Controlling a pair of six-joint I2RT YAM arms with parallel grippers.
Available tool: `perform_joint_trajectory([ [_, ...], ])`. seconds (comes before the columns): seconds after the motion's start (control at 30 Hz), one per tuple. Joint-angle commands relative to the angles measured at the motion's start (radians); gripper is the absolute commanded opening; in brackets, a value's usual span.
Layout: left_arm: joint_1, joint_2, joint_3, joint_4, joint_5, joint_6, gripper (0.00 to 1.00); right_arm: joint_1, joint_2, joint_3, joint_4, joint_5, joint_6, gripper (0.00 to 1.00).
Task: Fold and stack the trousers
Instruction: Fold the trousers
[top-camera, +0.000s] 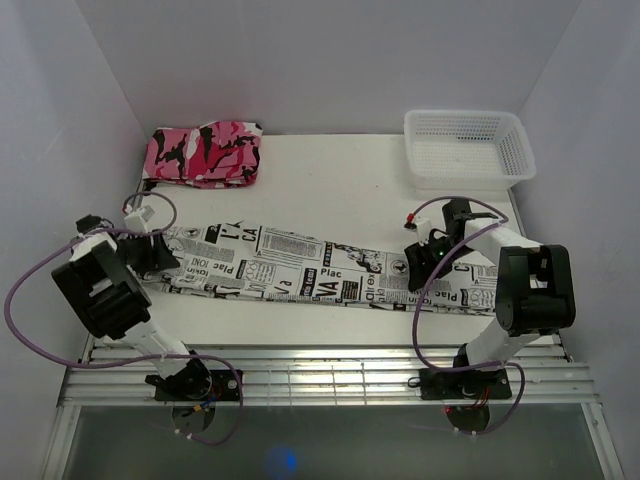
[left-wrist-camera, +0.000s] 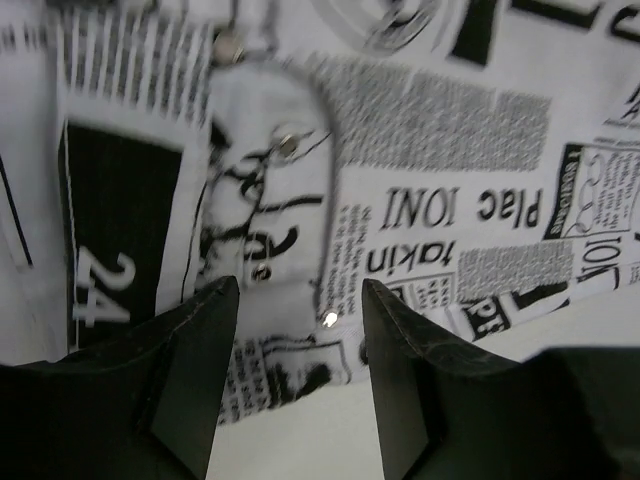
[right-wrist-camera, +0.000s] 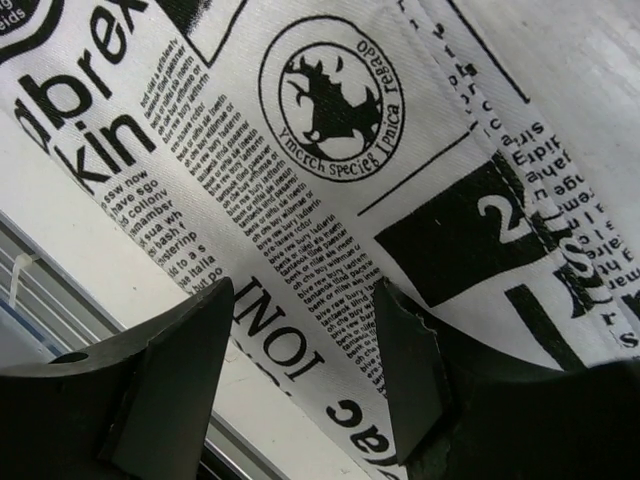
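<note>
The trousers (top-camera: 310, 268), white with black newspaper print, lie stretched out flat across the table from left to right. My left gripper (top-camera: 152, 255) is open over their left end, where the waist with metal studs and a pocket seam (left-wrist-camera: 300, 160) shows just beyond the fingertips (left-wrist-camera: 215, 320). My right gripper (top-camera: 422, 268) is open over the leg part near the right end; the printed cloth (right-wrist-camera: 330, 150) fills its view, and the cloth's near edge lies between the two fingers (right-wrist-camera: 405, 340). Neither gripper holds anything.
A folded pink, black and white camouflage garment (top-camera: 205, 153) lies at the back left. A white mesh basket (top-camera: 467, 147) stands at the back right. A metal rail (top-camera: 320, 375) runs along the table's near edge. White walls close in both sides.
</note>
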Motion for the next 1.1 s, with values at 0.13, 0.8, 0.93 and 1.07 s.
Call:
perform_joint_trajectory([
  [0.13,0.109,0.045,-0.097,0.014,-0.098,-0.015,0.6,-0.07,-0.005,0.136,-0.079,-0.007,-0.026,0.69],
  [0.8,0.122,-0.426,-0.208,-0.065,0.078,0.141,0.69,-0.96,0.067,0.173,-0.178,0.132,-0.191,0.75],
  [0.93,0.12,-0.439,-0.206,-0.076,0.077,0.148,0.69,-0.96,0.108,0.115,-0.106,0.117,-0.182,0.72],
  [1.07,0.12,-0.439,-0.2,-0.081,0.091,0.14,0.69,-0.958,0.164,0.087,-0.066,0.083,-0.17,0.64],
])
